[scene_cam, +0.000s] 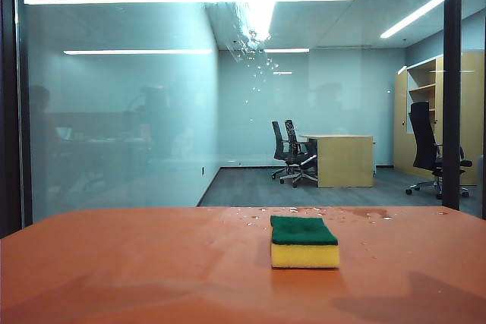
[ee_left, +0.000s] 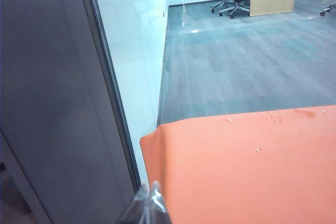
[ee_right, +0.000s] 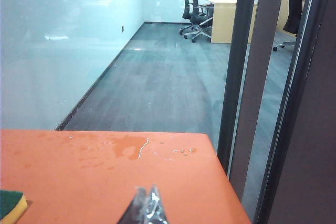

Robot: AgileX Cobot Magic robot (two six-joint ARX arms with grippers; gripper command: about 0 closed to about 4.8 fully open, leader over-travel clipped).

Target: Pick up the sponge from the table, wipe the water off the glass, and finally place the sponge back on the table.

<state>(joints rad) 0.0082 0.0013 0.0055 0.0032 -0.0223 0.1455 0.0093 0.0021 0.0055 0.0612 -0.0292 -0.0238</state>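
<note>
Sponge (scene_cam: 304, 241) pickup is not yet begun: left gripper (ee_left: 148, 198) and right gripper (ee_right: 147, 202) hover over the table (scene_cam: 137, 263) with fingers together, so the right fingers must part, the sponge lying well below them and off to the left.

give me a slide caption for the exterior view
Sponge lying green side up on the orange table, water streaking the glass behind it; neither gripper in frame.

Sponge (scene_cam: 304, 241) on the table (scene_cam: 137, 263), right of centre, before the glass (scene_cam: 121, 111).
</note>
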